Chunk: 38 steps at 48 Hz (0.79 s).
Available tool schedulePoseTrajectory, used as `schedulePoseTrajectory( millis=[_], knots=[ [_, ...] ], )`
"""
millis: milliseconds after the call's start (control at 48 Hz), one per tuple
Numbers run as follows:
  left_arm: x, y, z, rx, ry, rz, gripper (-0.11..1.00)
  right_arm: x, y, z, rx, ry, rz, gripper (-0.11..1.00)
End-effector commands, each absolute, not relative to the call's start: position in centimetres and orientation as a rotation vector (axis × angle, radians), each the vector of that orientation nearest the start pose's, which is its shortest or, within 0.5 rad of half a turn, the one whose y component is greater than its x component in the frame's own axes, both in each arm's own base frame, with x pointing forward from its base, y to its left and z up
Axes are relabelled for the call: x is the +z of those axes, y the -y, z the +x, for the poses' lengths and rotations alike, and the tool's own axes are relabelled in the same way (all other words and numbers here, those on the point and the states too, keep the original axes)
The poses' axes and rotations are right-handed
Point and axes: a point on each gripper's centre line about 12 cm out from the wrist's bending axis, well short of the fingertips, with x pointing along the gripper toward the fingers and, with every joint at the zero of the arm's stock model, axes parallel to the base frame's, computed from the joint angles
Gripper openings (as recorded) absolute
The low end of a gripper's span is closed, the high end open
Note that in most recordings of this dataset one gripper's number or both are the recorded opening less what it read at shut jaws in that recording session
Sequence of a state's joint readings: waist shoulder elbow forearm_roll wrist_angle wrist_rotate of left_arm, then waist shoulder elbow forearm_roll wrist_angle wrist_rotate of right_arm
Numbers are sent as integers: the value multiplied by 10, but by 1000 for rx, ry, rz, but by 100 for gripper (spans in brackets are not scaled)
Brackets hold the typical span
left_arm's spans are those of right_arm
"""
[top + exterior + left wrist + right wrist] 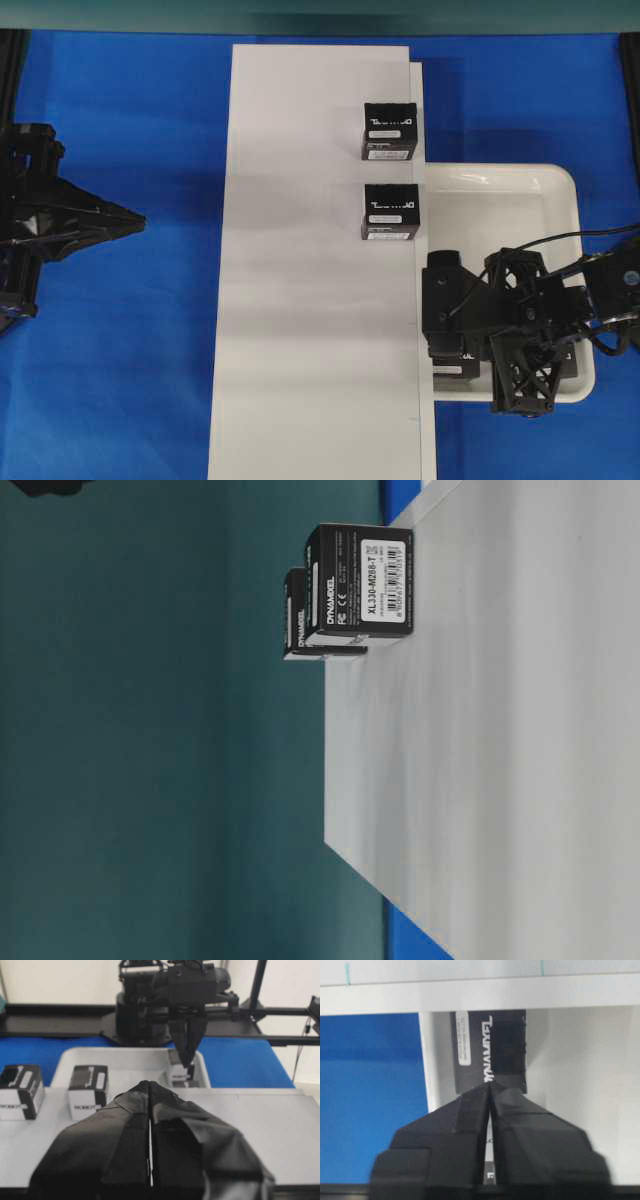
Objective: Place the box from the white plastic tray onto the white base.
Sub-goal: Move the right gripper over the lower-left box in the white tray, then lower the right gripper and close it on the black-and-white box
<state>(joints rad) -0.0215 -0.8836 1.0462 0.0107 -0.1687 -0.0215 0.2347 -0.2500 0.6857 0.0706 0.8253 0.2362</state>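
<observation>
Overhead view: the base runs lengthwise down the blue table, and the tray lies against its right edge. 2 black boxes already stand on the base near that edge, the far box and the near box, one behind the other and apart, lettering up.

One of the two boxes still in the tray sits at the tray's near-left corner, close to the rim beside the base. Most of it is hidden under the right arm; only a strip with its white label shows. The right wrist view shows it better: the box lies flat in the tray, logo up, label strip toward the blue side, with the edge of the base just beyond it.

The right gripper hangs over the box with its fingertips pressed together, closed and gripping nothing. The tips do not touch the box top.

The left gripper is parked over the blue table, well apart from the base, pointing toward it. In the left wrist view its fingers meet along a thin seam, closed and empty.

The table-level view shows the 2 placed boxes upright on the base, the nearer one's printed side label facing the camera.
</observation>
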Motion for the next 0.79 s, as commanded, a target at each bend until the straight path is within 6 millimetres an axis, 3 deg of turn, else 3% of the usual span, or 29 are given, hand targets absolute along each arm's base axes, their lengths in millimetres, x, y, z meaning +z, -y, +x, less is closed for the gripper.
schedulePoseTrajectory(
  millis=[0, 83, 271, 354, 770],
  knots=[
    [326, 5, 222, -24, 34, -8, -4, 192, -76, 286, 72, -1282, 123, 12],
    [326, 5, 222, -26, 32, -10, -4, 193, -76, 286, 73, -1281, 125, 26],
    [326, 5, 222, -25, 34, -10, -4, 190, -80, 288, 84, -1269, 114, 80],
    [326, 5, 222, -24, 32, -8, -4, 186, -81, 290, 87, -1278, 107, 96],
    [327, 9, 222, -42, 37, -9, -4, 160, -81, 297, 76, -1352, 78, 100]
  ],
)
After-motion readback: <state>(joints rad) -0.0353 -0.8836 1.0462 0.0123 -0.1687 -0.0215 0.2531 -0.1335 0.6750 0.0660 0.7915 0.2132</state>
